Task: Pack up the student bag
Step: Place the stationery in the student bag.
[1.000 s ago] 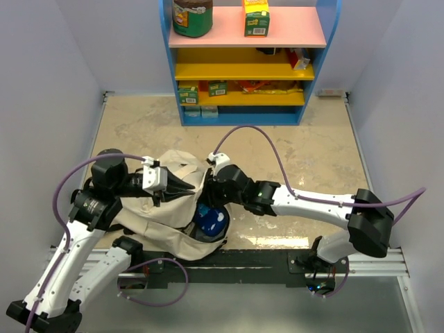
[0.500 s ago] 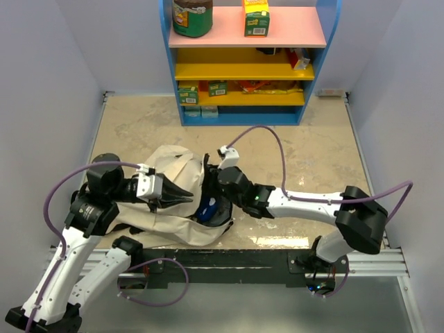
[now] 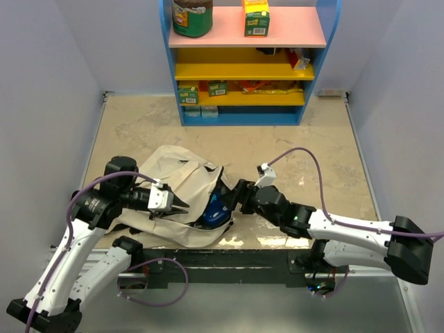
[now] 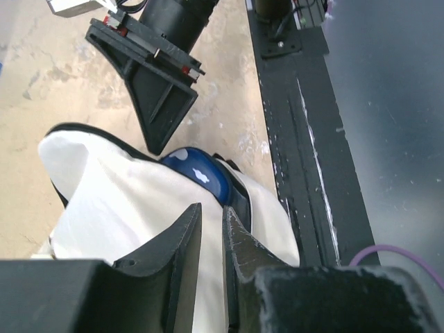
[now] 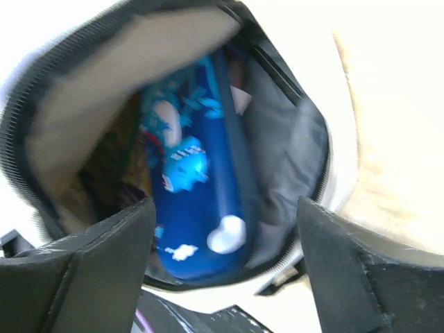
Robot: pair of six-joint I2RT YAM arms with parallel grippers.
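Note:
The student bag (image 3: 177,184) lies on the table, beige with black zipper trim, its mouth facing right. A blue pencil case (image 3: 212,207) sits inside against the dark grey lining (image 5: 277,159). My left gripper (image 3: 179,206) is slightly open above the bag's cream fabric (image 4: 118,208) by the opening; its fingertips (image 4: 193,216) pinch nothing. My right gripper (image 3: 233,197) hovers just outside the mouth, open and empty. In the right wrist view the pencil case (image 5: 198,208) fills the space beyond my right gripper (image 5: 225,211). The left wrist view shows the pencil case (image 4: 202,173) peeking out and the right gripper (image 4: 156,97) beyond it.
A blue shelf unit (image 3: 246,69) with jars, boxes and packets stands at the back of the table. A black mounting rail (image 3: 263,260) runs along the near edge. White walls close in on left and right.
My right gripper has opened, leaving the pencil case in the bag, and has pulled back to the right. My left gripper has come down and nearer to the bag's fabric; the bag has slumped flatter.

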